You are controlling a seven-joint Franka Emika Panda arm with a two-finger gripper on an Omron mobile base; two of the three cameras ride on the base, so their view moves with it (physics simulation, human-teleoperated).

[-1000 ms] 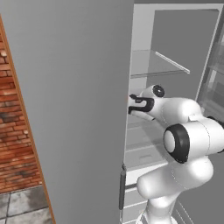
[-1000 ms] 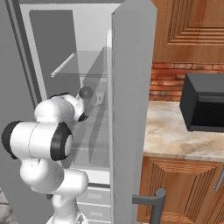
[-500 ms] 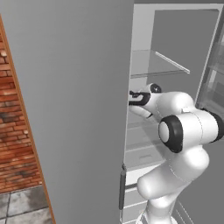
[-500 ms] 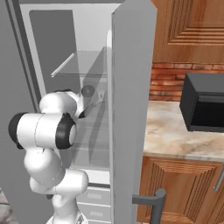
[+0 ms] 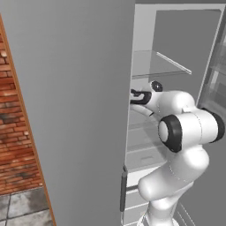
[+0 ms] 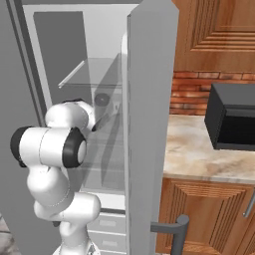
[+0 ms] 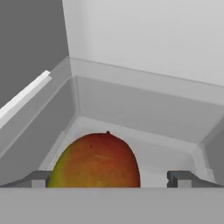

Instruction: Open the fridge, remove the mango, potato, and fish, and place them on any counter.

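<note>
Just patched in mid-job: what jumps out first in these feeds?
The mango, red-orange, sits close up in the hand view on a glass fridge shelf, between the open gripper fingertips. In the base views the white arm reaches into the open fridge, and a dark microwave stands on the wall counter at right.

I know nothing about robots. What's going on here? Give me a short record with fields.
Place: simulated kitchen
Fridge: door open, glass shelves showing
Arm: reaching into the fridge's shelf space
End effector: open, fingertips either side of the mango
Mango: red-orange, resting on a glass shelf near a back corner, not yet gripped
Counter: beige stone, right of the fridge
Microwave: dark box on that counter
</note>
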